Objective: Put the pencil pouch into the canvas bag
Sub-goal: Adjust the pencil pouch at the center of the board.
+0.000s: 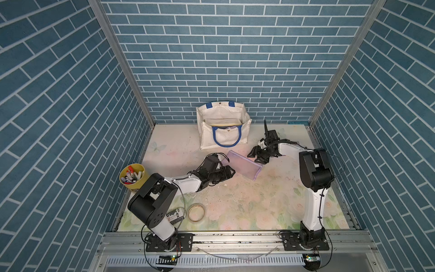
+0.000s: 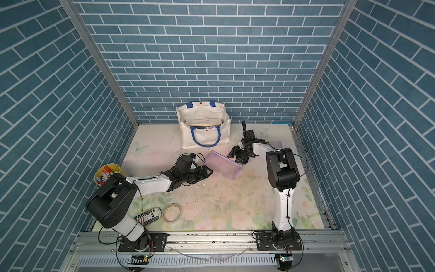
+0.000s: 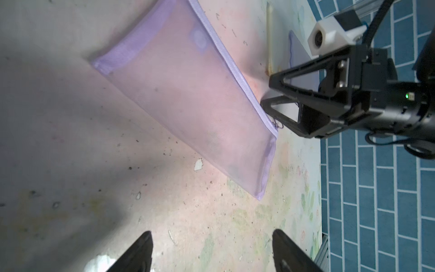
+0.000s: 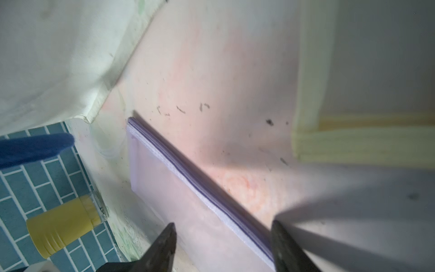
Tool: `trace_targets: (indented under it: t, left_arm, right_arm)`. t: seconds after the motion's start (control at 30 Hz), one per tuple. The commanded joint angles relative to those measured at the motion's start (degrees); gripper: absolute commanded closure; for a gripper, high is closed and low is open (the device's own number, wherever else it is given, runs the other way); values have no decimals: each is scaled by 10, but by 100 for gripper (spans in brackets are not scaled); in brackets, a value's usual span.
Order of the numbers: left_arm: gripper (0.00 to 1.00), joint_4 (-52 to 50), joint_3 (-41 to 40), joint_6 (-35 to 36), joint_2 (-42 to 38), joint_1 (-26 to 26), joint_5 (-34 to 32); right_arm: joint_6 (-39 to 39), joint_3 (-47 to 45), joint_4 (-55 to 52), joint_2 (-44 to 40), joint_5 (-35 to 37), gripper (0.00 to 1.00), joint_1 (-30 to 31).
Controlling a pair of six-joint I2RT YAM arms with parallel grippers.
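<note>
the purple mesh pencil pouch (image 1: 244, 164) lies flat and slanted on the floral table mat (image 1: 259, 200). it is just near of the canvas bag (image 1: 207, 136) and not yet inside it. the bag stands at the far wall with its mouth up, so the pouch can go in from above. the right gripper (image 1: 256, 157) is at the pouch's far-right side. in the right wrist view its pincer is released, jaws apart with the zipper edge (image 4: 188, 175) running between them, not clenched on it. a limp, flat pouch offers little else to pinch, so that raised seam looks the sensible hold. the left gripper (image 1: 231, 172) sits low just left of the pouch, apart from it, released and empty, perhaps placed to brace it. the step in hand looks like the grasp.
</note>
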Motion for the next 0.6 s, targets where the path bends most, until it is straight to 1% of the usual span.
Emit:
trace_targets:
  t: [0.0,0.1,0.2,0.27,0.4,0.57]
  left_arm:
    - [20,-6,-4,-19,3,4,-26]
    - [20,-9,-9,-28,3,10,-30]
    - [20,-4,-11,-36,6,16,-31]
    - [21,2,-28,-40,8,20,-29]
    - [21,9,-40,-43,12,29,-25]
    - [21,33,-44,-41,29,34,-9]
  right_arm:
    - [-14,-63,-9,-40,-4,49,19]
    - [21,-130,26,-84,-7,54,46]
    - [65,-190,66,-127,-11,56,77]
    - [87,-213,88,-146,-14,56,93]
    - [95,-203,86,-151,3,56,88]
    - [98,-143,94,-99,4,57,62]
